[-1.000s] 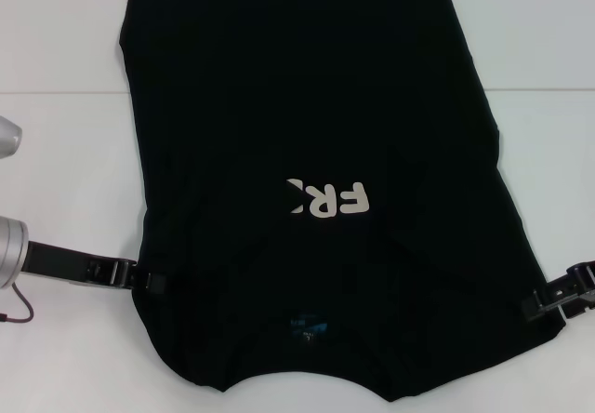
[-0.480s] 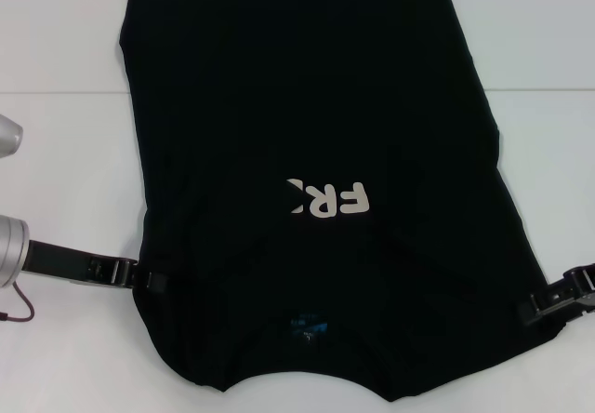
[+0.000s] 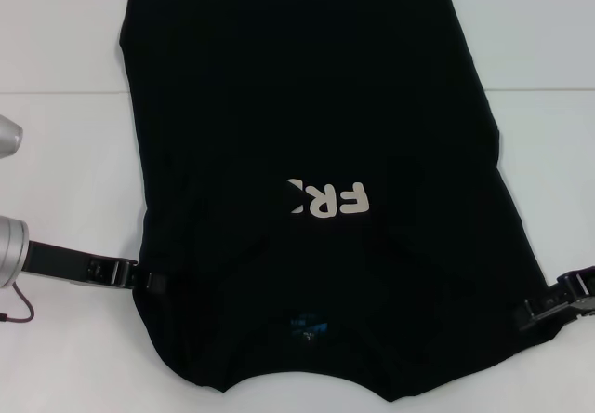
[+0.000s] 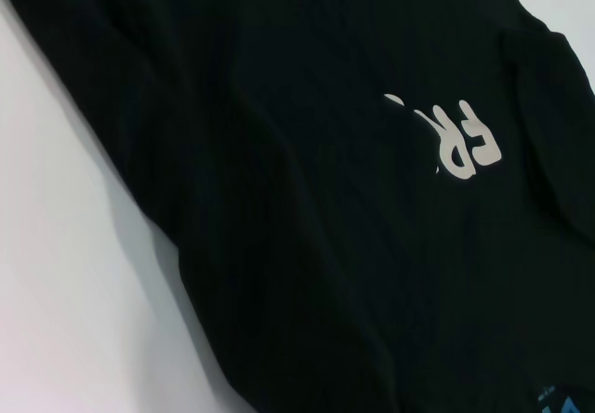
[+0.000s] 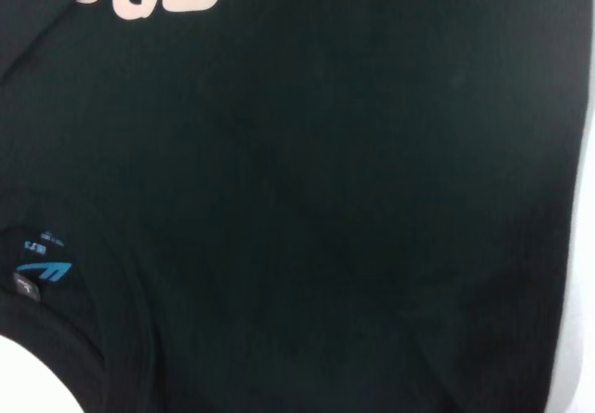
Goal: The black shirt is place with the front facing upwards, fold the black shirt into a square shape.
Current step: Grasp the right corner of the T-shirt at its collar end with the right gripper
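So the black shirt point(image 3: 316, 153) lies flat between both grippers, left gripper point(image 3: 153, 281) and right gripper point(image 3: 530, 315) touching its side edges near the collar. Can't tell whether either's clamped. Sides folded in, cream "FR" lettering point(image 3: 327, 198) and a small blue print show.

Head view: high, looking down on the large black cloth T-shirt point(image 3: 316, 180) spread on the white counter point(image 3: 65, 171).
Wrist views: close over the cloth, both sharing its cream lettering point(image 4: 456, 139).

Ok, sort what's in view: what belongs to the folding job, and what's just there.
Job:
black shirt, lying flat
left gripper at the shirt's left edge
right gripper at the shirt's right edge

Just there:
white table
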`<control>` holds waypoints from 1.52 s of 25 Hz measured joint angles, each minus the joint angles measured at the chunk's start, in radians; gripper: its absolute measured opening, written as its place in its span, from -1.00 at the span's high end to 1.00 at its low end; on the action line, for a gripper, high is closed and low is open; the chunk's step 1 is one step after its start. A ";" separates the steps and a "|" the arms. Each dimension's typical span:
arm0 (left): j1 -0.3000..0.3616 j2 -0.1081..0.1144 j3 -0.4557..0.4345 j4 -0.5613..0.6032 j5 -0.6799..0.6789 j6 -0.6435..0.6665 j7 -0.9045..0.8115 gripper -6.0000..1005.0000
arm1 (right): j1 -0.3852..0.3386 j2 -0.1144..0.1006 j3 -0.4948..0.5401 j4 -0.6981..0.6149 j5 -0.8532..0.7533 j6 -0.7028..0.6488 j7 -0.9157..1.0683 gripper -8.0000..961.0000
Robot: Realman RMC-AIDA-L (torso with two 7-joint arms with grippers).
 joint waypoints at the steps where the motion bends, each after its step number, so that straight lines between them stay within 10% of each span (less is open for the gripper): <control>1: 0.000 0.000 0.000 0.000 0.000 0.000 0.000 0.89 | 0.002 0.001 0.000 0.005 0.000 0.000 -0.001 -0.78; 28: -0.004 0.003 0.000 0.000 -0.002 0.018 0.001 0.88 | 0.063 0.046 -0.016 0.016 0.002 0.020 -0.012 -0.67; 38: -0.004 0.002 0.000 0.000 -0.002 0.024 0.007 0.88 | 0.070 0.050 -0.038 0.019 0.001 0.028 -0.006 0.26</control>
